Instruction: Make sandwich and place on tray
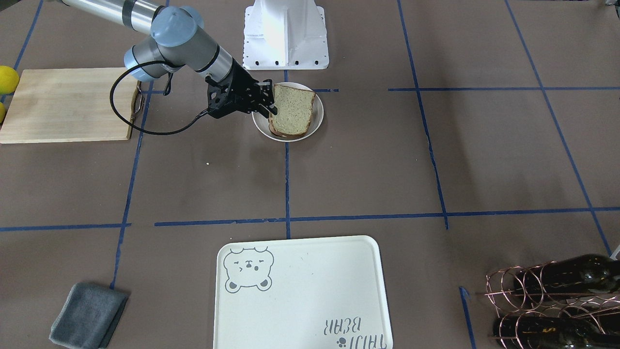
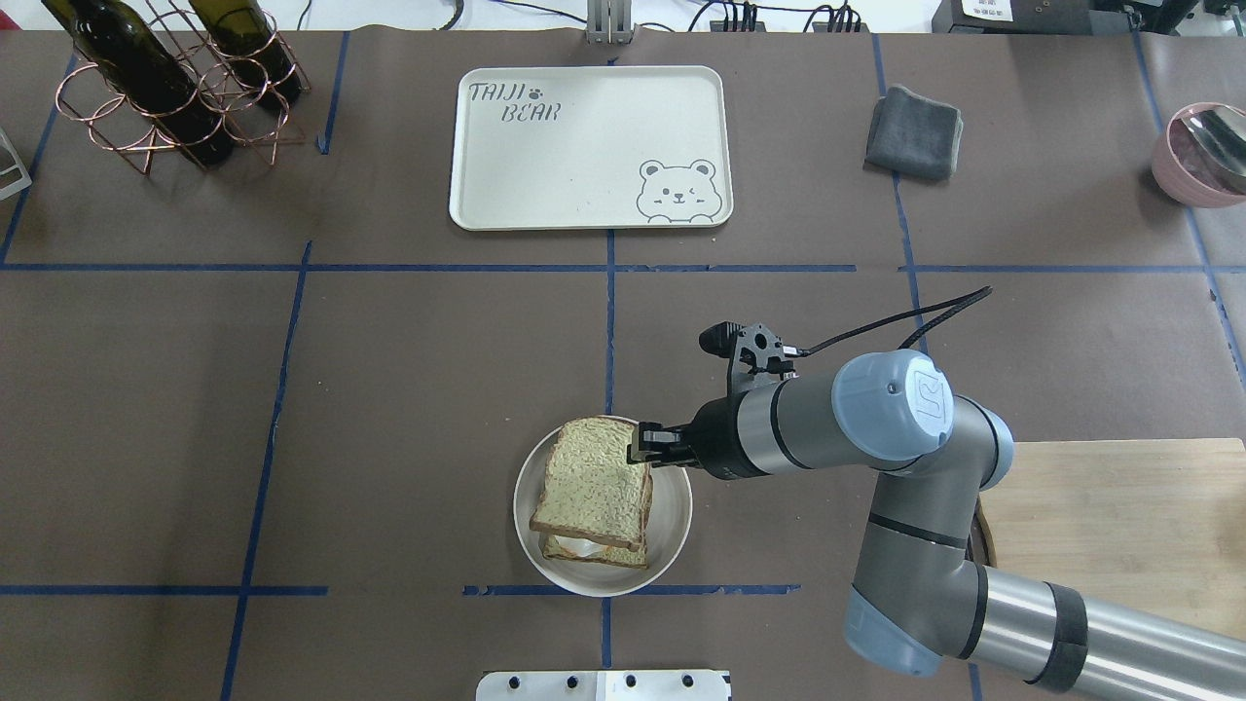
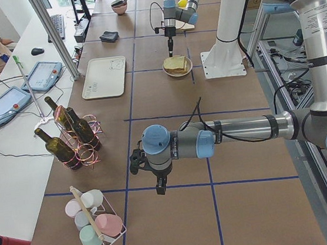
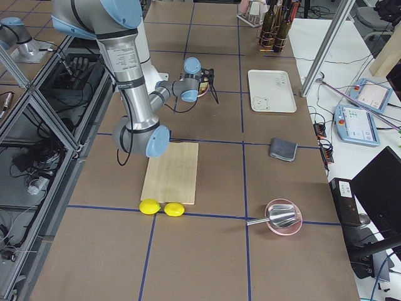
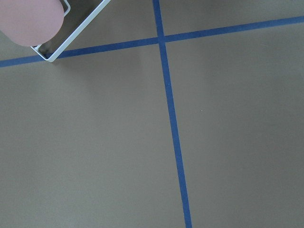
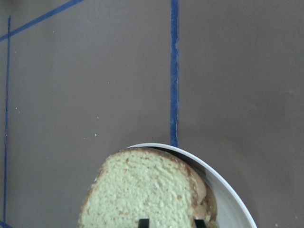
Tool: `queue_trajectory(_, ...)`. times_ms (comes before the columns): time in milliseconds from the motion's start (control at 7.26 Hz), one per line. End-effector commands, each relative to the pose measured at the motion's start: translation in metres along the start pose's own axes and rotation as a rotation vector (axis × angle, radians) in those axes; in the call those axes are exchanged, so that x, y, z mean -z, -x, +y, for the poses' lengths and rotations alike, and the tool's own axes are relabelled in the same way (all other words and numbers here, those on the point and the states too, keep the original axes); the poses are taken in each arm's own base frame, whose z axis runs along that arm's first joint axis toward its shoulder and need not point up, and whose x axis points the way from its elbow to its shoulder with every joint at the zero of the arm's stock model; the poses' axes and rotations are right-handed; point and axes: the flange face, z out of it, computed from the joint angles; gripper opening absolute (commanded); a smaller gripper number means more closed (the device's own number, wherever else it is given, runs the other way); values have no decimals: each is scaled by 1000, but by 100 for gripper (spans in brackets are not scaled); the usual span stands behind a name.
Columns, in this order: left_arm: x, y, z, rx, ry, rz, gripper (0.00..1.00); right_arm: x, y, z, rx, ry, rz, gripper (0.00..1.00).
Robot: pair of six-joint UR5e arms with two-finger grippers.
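The sandwich lies on a small round white plate (image 2: 675,526) near the robot's base. My right gripper (image 2: 641,445) reaches in slanting down from the right and is shut on the near edge of the top bread slice (image 2: 594,482), which is tilted, with that edge raised. The slice also shows in the front view (image 1: 292,109) and the right wrist view (image 6: 142,190). A bit of white egg (image 2: 584,548) peeks out above the bottom slice (image 2: 604,558). The bear tray (image 2: 584,146) lies at the far side. My left gripper (image 3: 160,188) shows only in the left side view; I cannot tell its state.
A wooden cutting board (image 2: 1119,526) lies beside the right arm, with lemons (image 1: 7,80) past it. A grey cloth (image 2: 915,131), a pink bowl (image 2: 1202,156) and a copper rack of wine bottles (image 2: 165,88) line the far side. A basket of cups (image 3: 95,225) stands near the left arm.
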Motion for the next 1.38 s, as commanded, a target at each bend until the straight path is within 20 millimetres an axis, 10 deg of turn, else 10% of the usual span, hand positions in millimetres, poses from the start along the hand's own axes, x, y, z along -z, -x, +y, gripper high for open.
queue_trajectory(0,5,-5,-3,-9,-11,-1,100,26,-23,-36,-47,-21,70,100)
queue_trajectory(551,40,-38,-42,-84,-88,-8,100,123,-75,-137,18,21,395,100)
queue_trajectory(964,72,-74,-91,-269,-250,-25,100,253,-236,-189,274,87,525,100)
queue_trajectory(1101,64,-72,-107,-314,-319,-7,100,315,-288,-193,326,118,498,100)
queue_trajectory(1239,46,-113,-116,-277,-291,93,100,361,-327,-190,334,124,508,100)
